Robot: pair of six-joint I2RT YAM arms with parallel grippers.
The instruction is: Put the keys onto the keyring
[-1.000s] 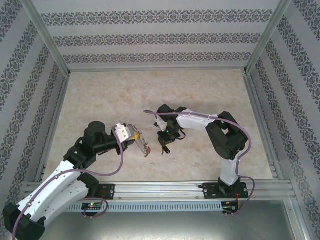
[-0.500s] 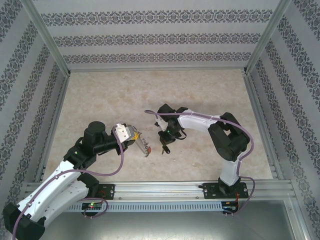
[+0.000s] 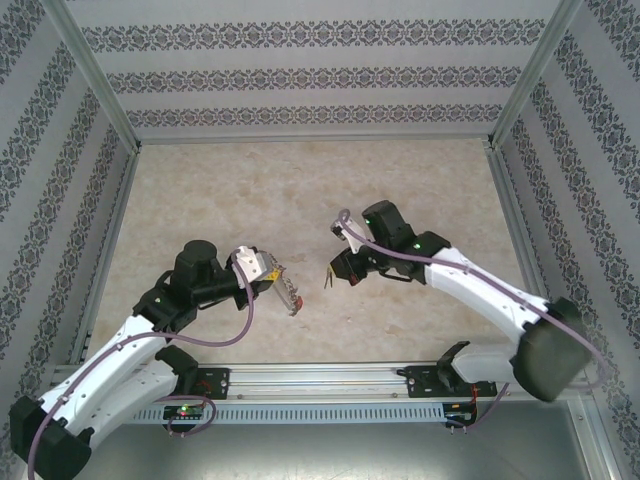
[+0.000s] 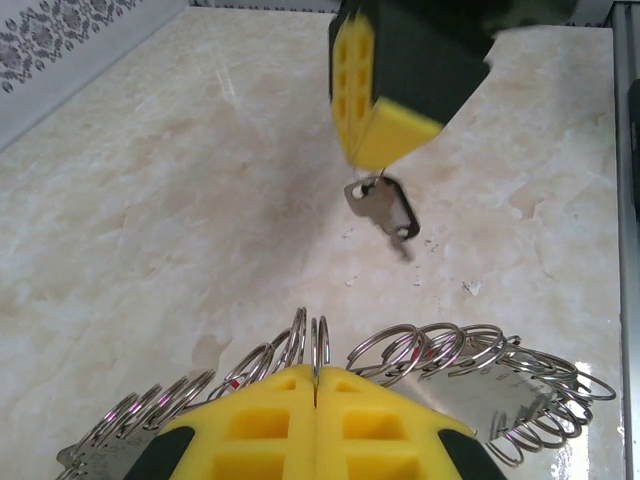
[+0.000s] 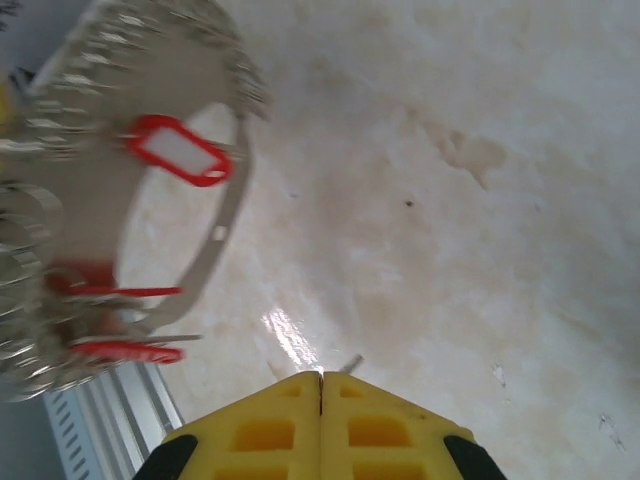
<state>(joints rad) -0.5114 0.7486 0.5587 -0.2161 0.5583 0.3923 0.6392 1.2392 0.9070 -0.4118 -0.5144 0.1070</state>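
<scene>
In the middle of the top view, the left tool [image 3: 279, 280] is clenched on the rim of the keyring [image 3: 292, 298], holding it on edge above the worktop [image 3: 200, 190]. Just to its right, the right tool [image 3: 338, 268] is clamped on two keys. The two tools face each other across a small gap, and keys and ring are apart.

The coming move appears to turn on this gap. The keys lie to the right of the ring in the top view. In the left wrist view they hang in the upper centre of the frame, straight beyond the fan of loops [image 4: 440, 350] along the rim. Their long axis slants from upper left to lower right there, with the free ends pointing down toward the worktop. The right arm carries the keys, so it looks to be the one to close the distance while the left arm presents the ring.

In the right wrist view, a bare sliver of metal pokes out above the shut yellow pads [image 5: 250, 440], so the keys' angle in the grip is hard to read. The ring sits in the upper left of that frame, blurred and cut off by the edge. The red tags [image 5: 182, 150] show against it, but I cannot tell whether they are threaded on. Which loop faces the keys is too fine to make out.
</scene>
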